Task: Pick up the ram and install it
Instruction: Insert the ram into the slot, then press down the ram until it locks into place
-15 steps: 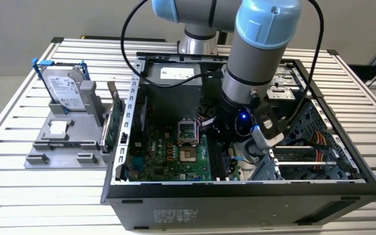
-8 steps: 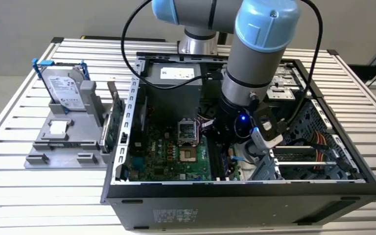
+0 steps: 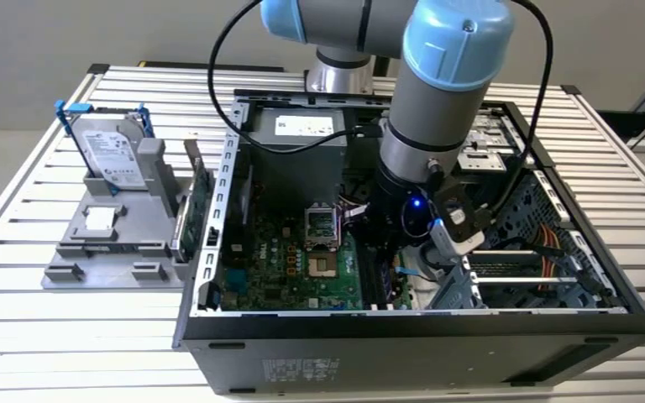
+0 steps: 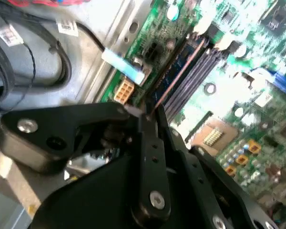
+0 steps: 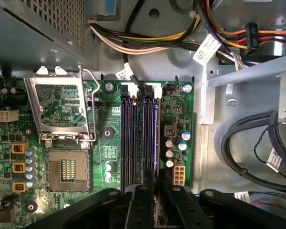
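The ram (image 4: 178, 76) shows edge-on as a thin strip standing in the outermost of the dark memory slots (image 5: 139, 138) on the green motherboard (image 3: 289, 260). In the first wrist view the ram (image 5: 156, 138) runs along the slot beside the small capacitors. My gripper (image 4: 145, 114) is shut on the near end of the ram's top edge, black fingers (image 5: 140, 205) pressed close together. In the exterior view the gripper (image 3: 379, 256) reaches down inside the open computer case (image 3: 412, 323), over the slots.
An open CPU socket (image 5: 69, 171) lies beside the slots. Bundled cables (image 5: 157, 40) and the power supply (image 3: 300, 126) sit at the case's far end, a drive cage (image 3: 524, 260) to the exterior view's right. A hard drive (image 3: 110, 151) and a green card (image 3: 188, 222) stand outside.
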Robot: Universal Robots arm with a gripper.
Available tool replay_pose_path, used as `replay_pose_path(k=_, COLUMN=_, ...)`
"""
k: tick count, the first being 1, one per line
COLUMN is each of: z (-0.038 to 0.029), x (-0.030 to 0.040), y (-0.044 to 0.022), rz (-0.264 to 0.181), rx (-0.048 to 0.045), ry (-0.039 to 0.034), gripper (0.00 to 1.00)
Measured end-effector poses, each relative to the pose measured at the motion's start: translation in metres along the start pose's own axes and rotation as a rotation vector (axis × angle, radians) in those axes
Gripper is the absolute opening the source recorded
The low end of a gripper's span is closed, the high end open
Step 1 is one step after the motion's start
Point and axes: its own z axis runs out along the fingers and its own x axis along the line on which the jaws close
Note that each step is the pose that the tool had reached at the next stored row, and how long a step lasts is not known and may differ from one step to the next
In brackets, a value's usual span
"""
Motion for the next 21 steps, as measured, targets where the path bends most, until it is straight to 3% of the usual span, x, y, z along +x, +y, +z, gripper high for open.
replay_pose_path(k=3, z=-0.0022, x=0.0, y=-0.0003, rz=0.0, rx=0.0024, ry=0.0006, gripper=1.0)
replay_pose_path(k=9, z=-0.0255, x=-0.0003, y=-0.0008, rz=0.0, rx=0.0019, ry=0.0027, gripper=1.0)
replay_pose_path(k=13, z=-0.0316, x=-0.0004, y=-0.001, rz=0.0, rx=0.0022, ry=0.003, gripper=1.0)
replay_pose_path(k=14, z=-0.0326, x=-0.0004, y=-0.001, rz=0.0, rx=0.0021, ry=0.0029, gripper=0.0)
replay_pose_path(k=21, z=-0.0403, x=-0.0005, y=-0.0012, rz=0.0, rx=0.0022, ry=0.0029, gripper=0.0)
